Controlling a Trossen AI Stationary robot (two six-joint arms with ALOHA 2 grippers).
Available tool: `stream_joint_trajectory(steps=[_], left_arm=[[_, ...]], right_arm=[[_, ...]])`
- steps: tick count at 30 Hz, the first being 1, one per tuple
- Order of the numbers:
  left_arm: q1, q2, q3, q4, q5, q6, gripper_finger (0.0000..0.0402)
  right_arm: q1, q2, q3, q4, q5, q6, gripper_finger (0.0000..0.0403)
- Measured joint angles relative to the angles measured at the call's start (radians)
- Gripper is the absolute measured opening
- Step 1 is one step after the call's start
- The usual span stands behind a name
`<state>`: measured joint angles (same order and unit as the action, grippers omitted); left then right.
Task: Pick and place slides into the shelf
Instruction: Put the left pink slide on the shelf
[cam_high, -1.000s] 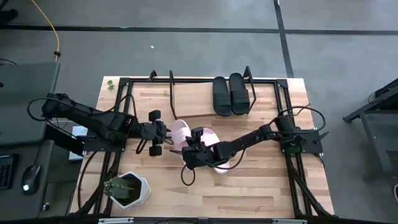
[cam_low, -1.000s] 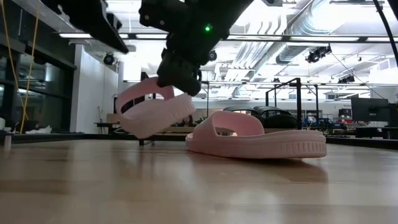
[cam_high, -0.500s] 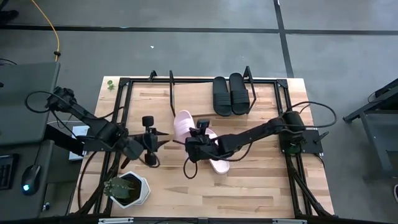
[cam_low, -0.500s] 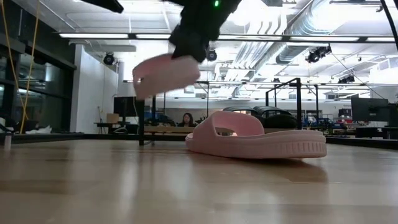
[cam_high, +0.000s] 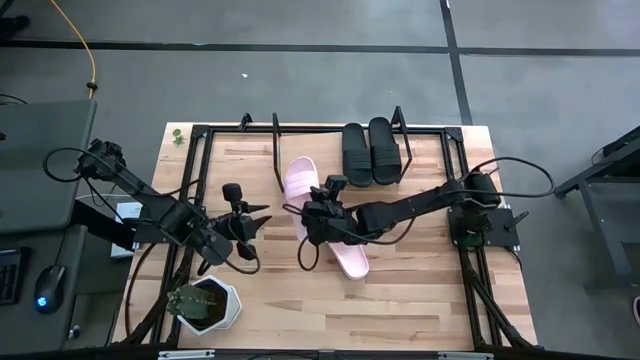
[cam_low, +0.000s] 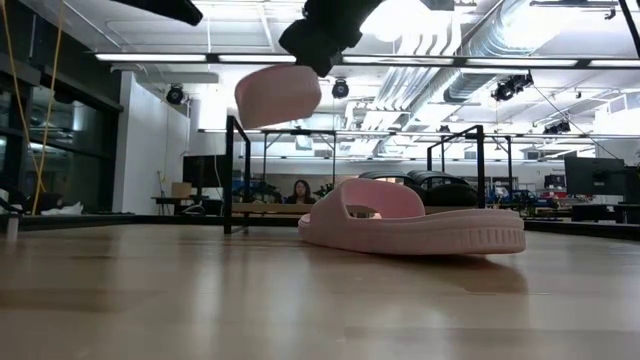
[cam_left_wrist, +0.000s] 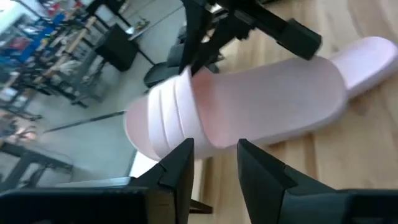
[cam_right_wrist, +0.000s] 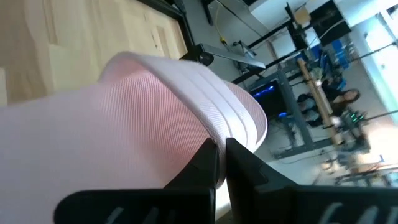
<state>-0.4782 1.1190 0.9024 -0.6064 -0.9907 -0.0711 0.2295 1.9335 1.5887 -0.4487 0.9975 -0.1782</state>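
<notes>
Four slides in sight: two pale pink, two black. No brand, label or writing legible on any of them or on the rig.

Right gripper (cam_high: 318, 213) pinched tight on the strap of one pink slide (cam_high: 300, 182), near the middle of the table. Low view: this carried pink slide (cam_low: 278, 95) hangs clear above the board, not touching it. Right wrist view: both dark fingers (cam_right_wrist: 205, 158) closed together against the pink ribbed strap.

Second pink slide (cam_high: 349, 259) lies flat on the table (cam_high: 400, 310), partly under the right arm; low view shows it sole down, strap up (cam_low: 412, 222).

Black slides (cam_high: 368, 152), a pair side by side, touching, sit on the shelf (cam_high: 330, 189) at the far edge, toward its right end. Carried pink slide is over the shelf's light board, just left of the black pair.

Left gripper (cam_high: 250, 226) holds nothing, fingers partly apart, hovering at the table's left side, apart from the carried slide.

One potted plant (cam_high: 204, 305) at the near left corner.
</notes>
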Motion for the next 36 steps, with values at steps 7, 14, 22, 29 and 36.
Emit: stream_joint_trajectory(steps=[7,14,22,29,36], left_arm=[[0.0,0.054,0.029,-0.003,-0.044,0.015,0.0108],[0.0,0.145,0.1,-0.022,-0.055,0.018,0.0108],[0.0,0.279,0.213,-0.178,-0.142,-0.057,0.0108],[0.0,0.329,0.282,-0.261,-0.174,-0.118,0.0108],[0.0,0.334,0.283,-0.277,-0.198,-0.119,0.0108]], right_arm=[[-0.016,0.0,0.0,0.013,0.008,0.029,0.0],[-0.02,0.002,0.017,0.006,0.021,0.04,0.0],[-0.02,0.002,0.109,-0.041,0.051,0.043,0.0],[-0.017,0.002,0.122,-0.072,0.046,0.063,0.0],[-0.013,0.002,0.123,-0.131,0.047,0.118,0.0]])
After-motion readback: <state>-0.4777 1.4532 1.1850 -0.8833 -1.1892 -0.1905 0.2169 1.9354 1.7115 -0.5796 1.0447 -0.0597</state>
